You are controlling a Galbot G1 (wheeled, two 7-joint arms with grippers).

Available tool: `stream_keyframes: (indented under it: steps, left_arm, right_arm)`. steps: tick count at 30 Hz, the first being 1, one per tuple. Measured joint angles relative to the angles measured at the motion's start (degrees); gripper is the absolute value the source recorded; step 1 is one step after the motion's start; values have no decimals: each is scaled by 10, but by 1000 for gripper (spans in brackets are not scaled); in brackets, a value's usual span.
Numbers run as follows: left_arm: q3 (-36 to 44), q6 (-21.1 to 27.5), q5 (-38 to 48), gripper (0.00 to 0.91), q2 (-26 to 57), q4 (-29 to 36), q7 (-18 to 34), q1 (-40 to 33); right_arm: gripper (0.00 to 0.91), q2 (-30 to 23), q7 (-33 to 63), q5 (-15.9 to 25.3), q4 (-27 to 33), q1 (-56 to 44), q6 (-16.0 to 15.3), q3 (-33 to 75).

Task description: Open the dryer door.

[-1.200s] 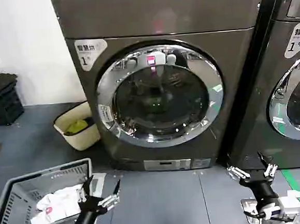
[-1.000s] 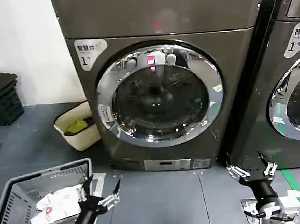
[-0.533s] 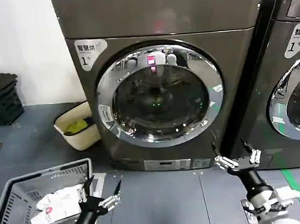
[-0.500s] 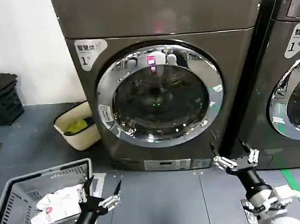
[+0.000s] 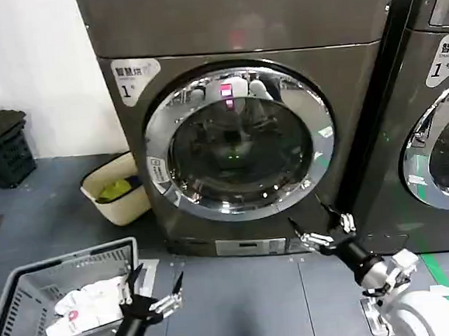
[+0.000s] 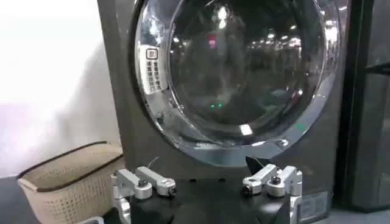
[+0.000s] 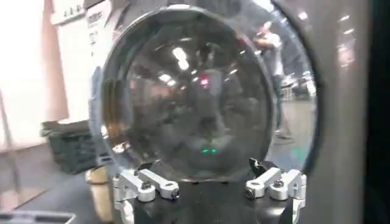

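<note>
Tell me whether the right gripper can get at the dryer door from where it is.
Probably yes. The right gripper is open, low by the dryer door's lower right rim, with nothing between them. The left gripper hangs farther back over the floor.

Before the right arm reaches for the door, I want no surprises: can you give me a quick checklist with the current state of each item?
1. Dryer door shut flush: ok.
2. Right tool open: ok.
3. Right tool near the door's lower right rim, not touching: ok.
4. Left tool open, low by the laundry basket, out of the door's way: ok.
5. Beige bin left of the dryer within the door's swing: cannot tell.
6. Handle or latch location: cannot tell.
</note>
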State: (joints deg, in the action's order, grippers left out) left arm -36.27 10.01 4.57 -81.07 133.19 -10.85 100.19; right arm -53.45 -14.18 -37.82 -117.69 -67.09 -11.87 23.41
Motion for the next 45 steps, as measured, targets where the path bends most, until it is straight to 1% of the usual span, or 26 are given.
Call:
stream_keyframes:
  steps: [6,16,20,24,32,45]
  left_arm:
    - [0,-4,-2,907,-4,0,-3,2]
    - [0,-5,-4,907,-7,0,-2,6]
    - [1,-5,-7,907,-8,1,-2,9]
    - [1,-5,-8,907,-10,3,-2,11]
    - [1,-5,-13,907,-14,6,-2,16]
    - [0,-6,-18,907,-17,8,-2,20]
  right_arm:
    - [907,23,-14,-22,30,54,26,-56]
    - [907,38,4,-60,65,155,41,-149]
    - [907,41,5,-61,81,189,42,-187]
    - [907,44,2,-65,100,220,71,-222]
    - [907,46,-7,-76,137,279,74,-281]
    - [907,28,-24,-75,192,368,82,-357]
